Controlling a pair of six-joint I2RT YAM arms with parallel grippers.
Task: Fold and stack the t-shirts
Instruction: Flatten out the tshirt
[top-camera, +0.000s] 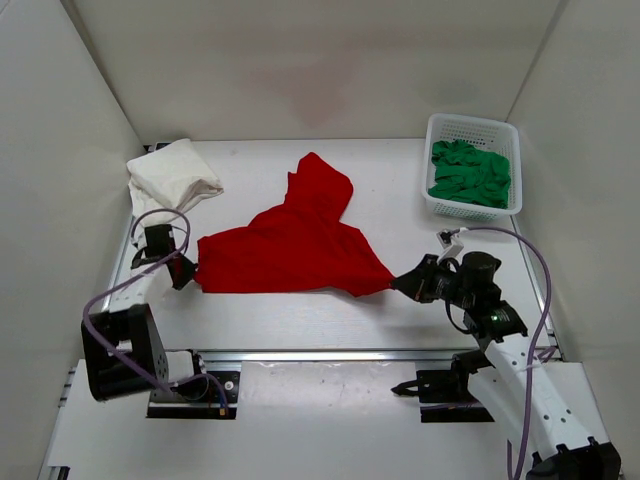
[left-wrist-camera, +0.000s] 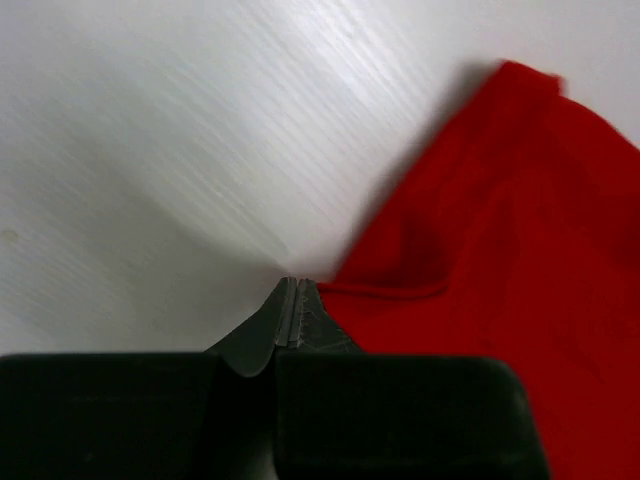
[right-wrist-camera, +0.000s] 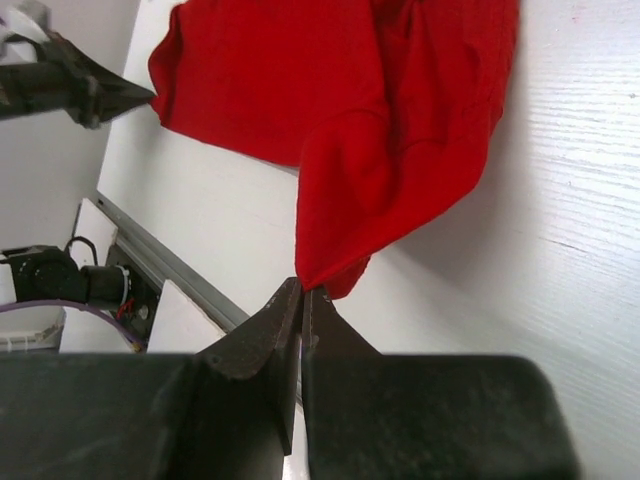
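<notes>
Red t-shirt (top-camera: 290, 245) lies spread mid-worktop (top-camera: 300, 320). Right claw (top-camera: 398, 283) is closed, pinching its right corner. Left claw (top-camera: 188, 270) is closed at its left corner; I cannot confirm a hold. Off-white t-shirt (top-camera: 175, 175) sits at the far left corner, green t-shirt (top-camera: 470, 172) in the basket (top-camera: 473, 125).

You're looking at soft matt cloth: the red t-shirt (top-camera: 290, 245), off-white t-shirt (top-camera: 175, 175) and green t-shirt (top-camera: 470, 175). The basket (top-camera: 470, 125) is white perforated plastic. The tabletop (top-camera: 400, 180) is matt white with fine grain. The left pincer (left-wrist-camera: 297, 288) and right pincer (right-wrist-camera: 303, 290) look dark, smooth and dull.
</notes>
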